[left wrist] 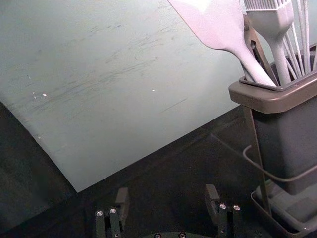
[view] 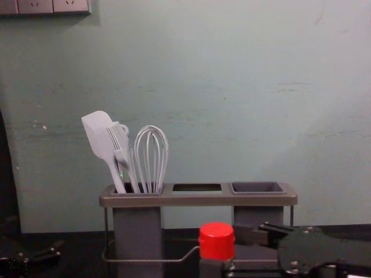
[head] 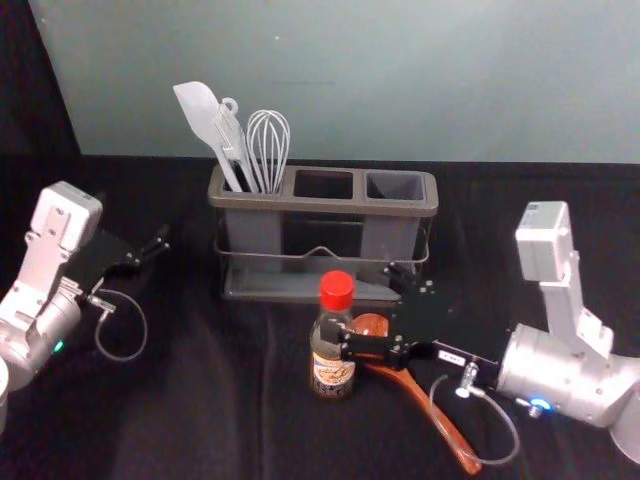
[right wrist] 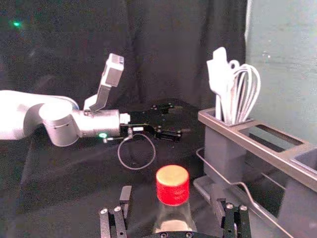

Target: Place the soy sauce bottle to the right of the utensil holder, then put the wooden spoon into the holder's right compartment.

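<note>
1. Utensil holder (head: 300, 203) stands on the worktop (head: 200, 410).
2. Right hand (head: 347, 300) is before it, fingers apart.
3. Left hand (head: 160, 239) is left of it, also apart.
4. Wooden spoon (head: 427, 404) lies partly under right hand.
5. Soy sauce bottle (head: 333, 371) stands between right fingers.

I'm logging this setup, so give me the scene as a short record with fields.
soy sauce bottle: upright, red-capped, before the holder
wooden spoon: lying at the bottle's right
utensil holder: spatula and whisk in left compartment
right gripper: open, fingers on either side of the bottle
left gripper: open, left of the holder
</note>
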Robot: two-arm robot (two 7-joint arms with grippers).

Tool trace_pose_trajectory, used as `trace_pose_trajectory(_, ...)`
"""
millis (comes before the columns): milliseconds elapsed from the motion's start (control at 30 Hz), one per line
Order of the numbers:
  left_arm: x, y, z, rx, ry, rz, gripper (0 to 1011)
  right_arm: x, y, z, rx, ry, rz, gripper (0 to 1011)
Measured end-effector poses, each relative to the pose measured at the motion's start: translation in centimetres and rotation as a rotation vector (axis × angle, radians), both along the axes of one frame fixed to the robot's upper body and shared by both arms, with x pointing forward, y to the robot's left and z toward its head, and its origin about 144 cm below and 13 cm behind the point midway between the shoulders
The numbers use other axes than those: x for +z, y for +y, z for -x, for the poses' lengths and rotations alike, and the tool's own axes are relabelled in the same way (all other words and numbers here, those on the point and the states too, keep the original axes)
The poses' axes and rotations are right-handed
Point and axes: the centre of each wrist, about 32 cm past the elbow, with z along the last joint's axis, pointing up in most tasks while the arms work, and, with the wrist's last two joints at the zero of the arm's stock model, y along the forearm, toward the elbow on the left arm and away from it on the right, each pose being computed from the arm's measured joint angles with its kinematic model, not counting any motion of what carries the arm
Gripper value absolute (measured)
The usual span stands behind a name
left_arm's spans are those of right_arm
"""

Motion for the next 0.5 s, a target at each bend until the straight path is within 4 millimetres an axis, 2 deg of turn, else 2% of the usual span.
trace_pose_trajectory(500,0.0,0.0,0.0,0.000,0.000,0.000,1005,-0.3,2.1,-1.6,0.015,-0.001,-0.019,1002)
